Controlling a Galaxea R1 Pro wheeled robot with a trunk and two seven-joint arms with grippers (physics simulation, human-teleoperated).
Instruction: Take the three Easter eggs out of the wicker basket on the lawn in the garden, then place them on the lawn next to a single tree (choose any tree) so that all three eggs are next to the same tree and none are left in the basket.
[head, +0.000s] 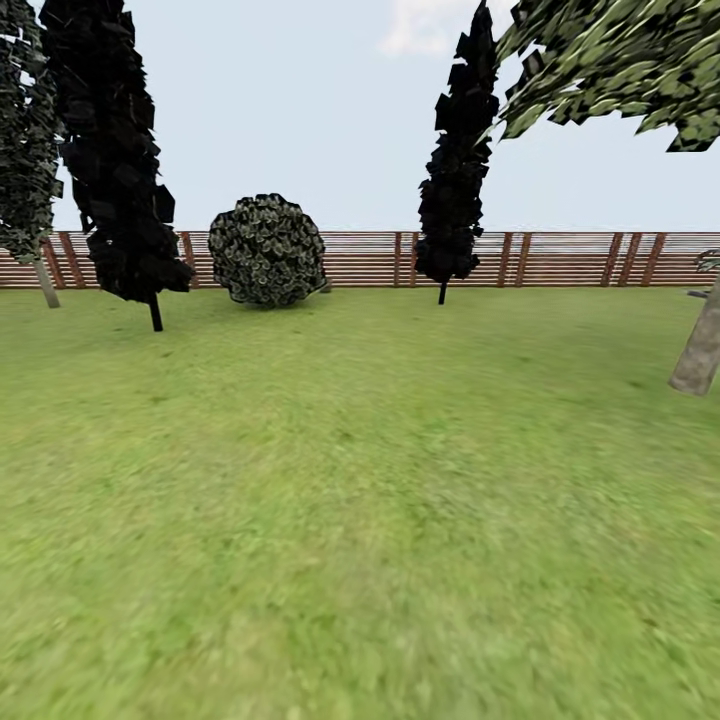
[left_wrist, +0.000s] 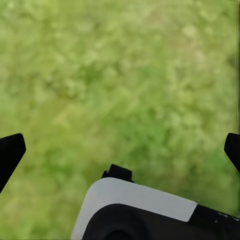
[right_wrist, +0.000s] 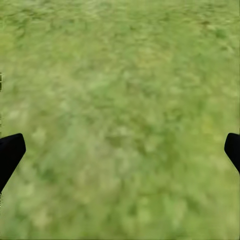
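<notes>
Grass fills the foreground: the lawn (head: 360, 520) runs blurred from the lower edge of the head view. Both wrist views look down on it, the left pincer (left_wrist: 120, 150) and right pincer (right_wrist: 120, 150) each spread wide, holding nothing. Farther back, at the right edge, a grey-brown trunk marks the tree (head: 697, 350), its canopy in the upper right. Beyond stand dark conifers (head: 105, 150), a round bush (head: 266, 250) and the fence (head: 560, 258). That trunk lies off to the right, likely nearer the right arm; basket and eggs lie somewhere outside these pictures.
</notes>
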